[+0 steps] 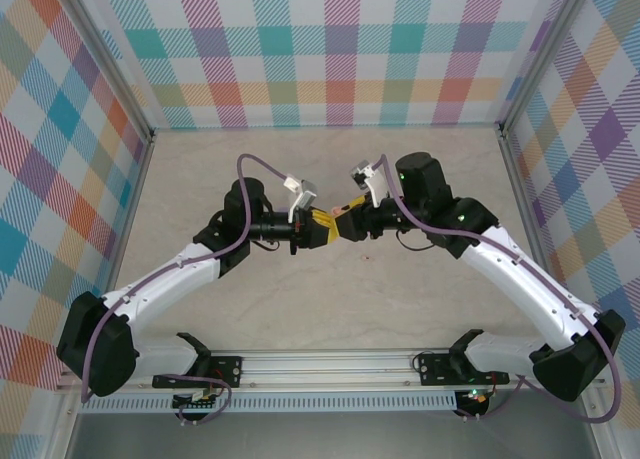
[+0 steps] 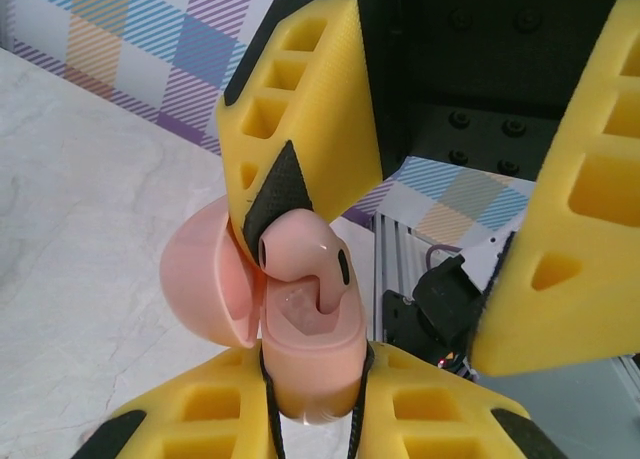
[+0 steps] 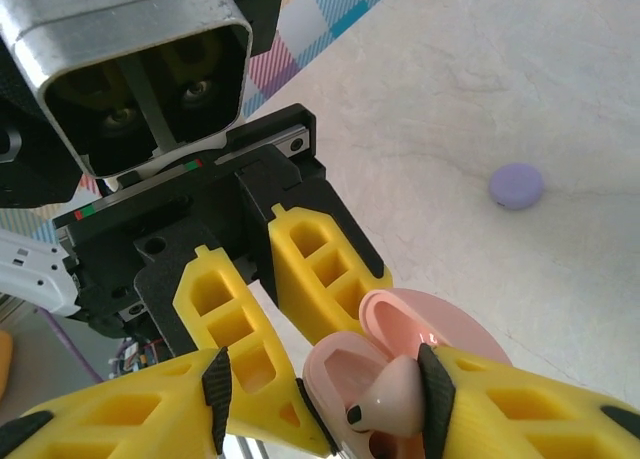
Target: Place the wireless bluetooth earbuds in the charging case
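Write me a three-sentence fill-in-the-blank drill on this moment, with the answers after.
1. The left gripper clamps an open charging case coloured ____.
2. The right gripper has its jaws ____, with one finger against the pale earbud that sits partly in that case.
3. On the table lies a second round case, coloured ____.

Missing words: pink; open; purple.

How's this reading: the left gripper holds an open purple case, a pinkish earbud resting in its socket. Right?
Wrong colour: the left wrist view shows the open case in the left gripper is pinkish, not purple. The earbud does rest inside it.
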Action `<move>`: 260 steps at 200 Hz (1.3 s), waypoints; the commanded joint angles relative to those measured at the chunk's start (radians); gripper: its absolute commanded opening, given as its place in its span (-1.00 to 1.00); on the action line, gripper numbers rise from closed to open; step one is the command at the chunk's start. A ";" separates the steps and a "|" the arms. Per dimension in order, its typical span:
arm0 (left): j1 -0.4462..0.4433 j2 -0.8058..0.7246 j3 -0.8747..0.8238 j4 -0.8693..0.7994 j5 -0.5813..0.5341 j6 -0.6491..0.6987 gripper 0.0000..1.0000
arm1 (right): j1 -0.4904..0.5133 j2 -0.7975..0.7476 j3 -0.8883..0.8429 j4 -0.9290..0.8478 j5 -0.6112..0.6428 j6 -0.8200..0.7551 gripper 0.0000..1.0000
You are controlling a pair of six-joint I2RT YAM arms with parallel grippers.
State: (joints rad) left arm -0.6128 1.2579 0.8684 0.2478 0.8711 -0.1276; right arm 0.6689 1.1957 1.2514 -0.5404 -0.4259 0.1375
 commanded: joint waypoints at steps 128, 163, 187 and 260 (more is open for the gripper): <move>-0.018 0.006 0.034 -0.026 -0.039 0.051 -0.90 | 0.006 -0.055 0.041 0.030 0.240 0.027 -0.10; -0.018 -0.001 0.034 -0.038 -0.069 0.063 -0.90 | 0.006 -0.053 0.033 -0.022 0.273 0.039 -0.38; -0.017 -0.002 0.038 -0.030 -0.066 0.061 -0.90 | 0.006 -0.032 0.034 -0.042 0.262 0.041 -0.44; -0.018 -0.014 0.035 -0.015 -0.041 0.060 -0.91 | 0.006 0.044 0.060 -0.080 0.269 0.033 -0.45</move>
State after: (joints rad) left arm -0.6147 1.2758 0.8818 0.2115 0.8101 -0.0845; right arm 0.6697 1.2251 1.2858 -0.5938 -0.1673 0.1715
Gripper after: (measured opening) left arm 0.191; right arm 0.277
